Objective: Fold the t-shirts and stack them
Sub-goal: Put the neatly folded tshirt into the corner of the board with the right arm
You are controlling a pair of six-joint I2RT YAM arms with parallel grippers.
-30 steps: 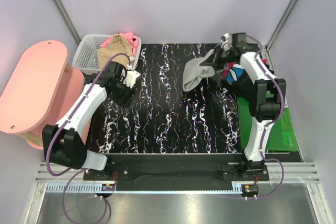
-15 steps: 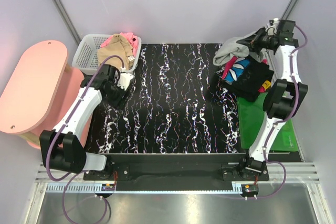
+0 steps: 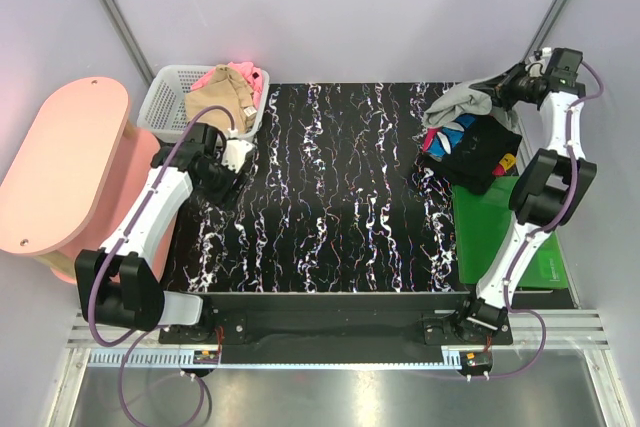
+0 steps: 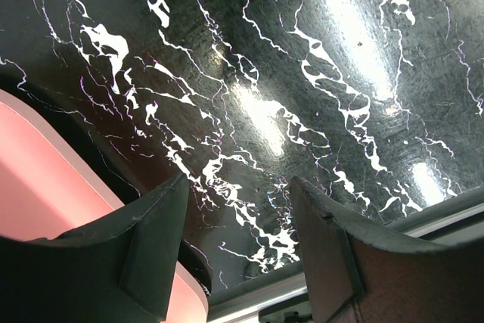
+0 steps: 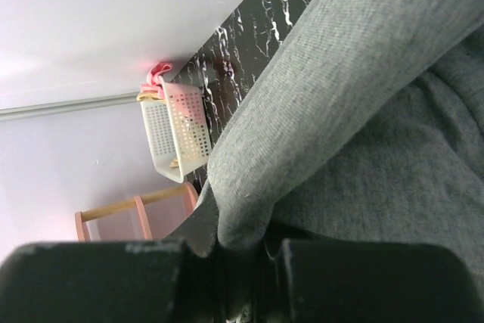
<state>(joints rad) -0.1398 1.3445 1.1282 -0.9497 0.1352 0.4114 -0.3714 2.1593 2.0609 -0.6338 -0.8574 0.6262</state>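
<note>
Basket [image 3: 160, 99] is holding tan tee [image 3: 214, 99], pink tee [image 3: 250, 77]; beside it left hand [image 3: 244, 155] is gaping empty; right hand [image 3: 506, 88] is pinching grey tee [image 3: 458, 103].

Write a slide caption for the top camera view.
Right gripper holds the grey t-shirt up beside the black printed t-shirt; the open left gripper hovers near the basket.

White lattice basket [image 3: 163, 109] at far-L corner of black marbled tabletop [image 3: 330, 207] — pink oval side table [image 3: 60, 167] just beside it; green board [image 3: 548, 262] at R edge.
</note>
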